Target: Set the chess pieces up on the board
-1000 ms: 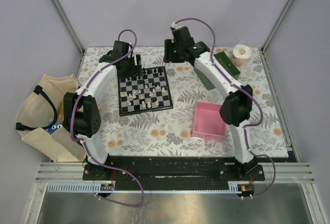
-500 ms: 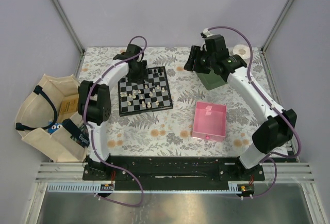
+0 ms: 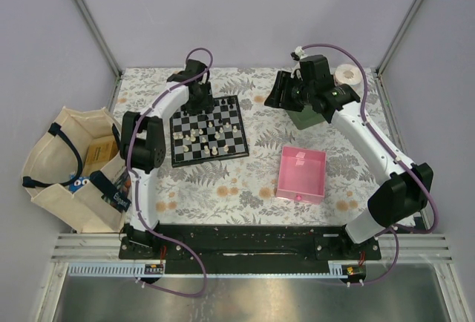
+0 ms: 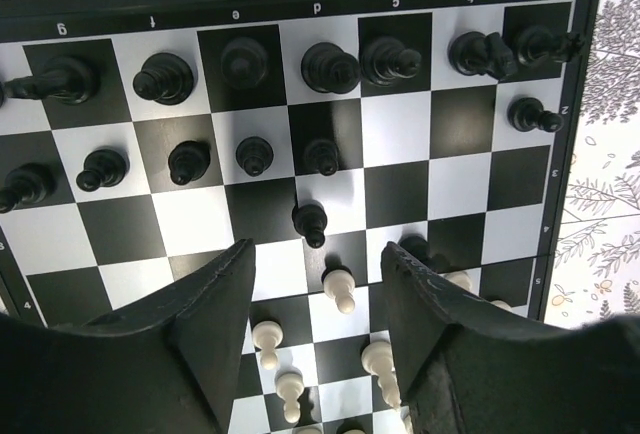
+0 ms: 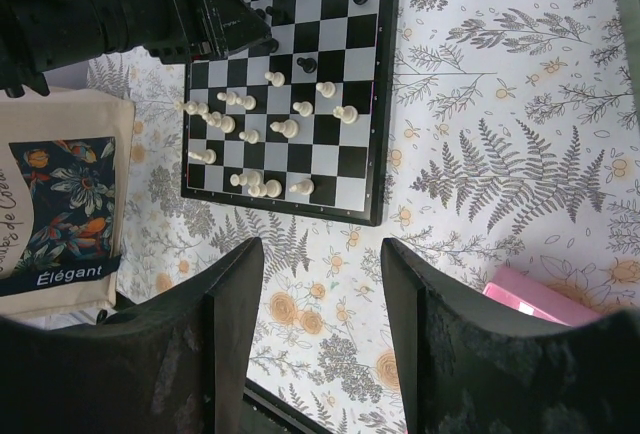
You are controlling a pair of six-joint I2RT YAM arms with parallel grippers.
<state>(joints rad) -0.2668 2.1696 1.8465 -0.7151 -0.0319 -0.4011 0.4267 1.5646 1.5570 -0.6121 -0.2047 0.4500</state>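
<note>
The board (image 3: 211, 158) lies left of the table's centre. Black chess pieces (image 4: 330, 66) fill its far rows, with two black pawns (image 4: 310, 222) further in. Cream-white chess pieces (image 5: 248, 136) stand scattered over the near half. My left gripper (image 3: 199, 101) hovers over the board's far edge; in the left wrist view it (image 4: 318, 259) is open and empty, with a white pawn (image 4: 340, 287) below the gap. My right gripper (image 3: 282, 93) is raised at the back right, open and empty (image 5: 322, 254), well clear of the board (image 5: 378, 154).
A pink tray (image 3: 302, 173) sits right of the board. A green tray (image 3: 306, 118) lies partly under the right arm, with a tape roll (image 3: 347, 75) behind it. A cloth bag (image 3: 67, 162) lies off the table's left edge.
My right gripper swung right from the back centre to over the green tray and its arm stretched out. My left arm's elbow shifted; its gripper stayed at the board's far edge.
</note>
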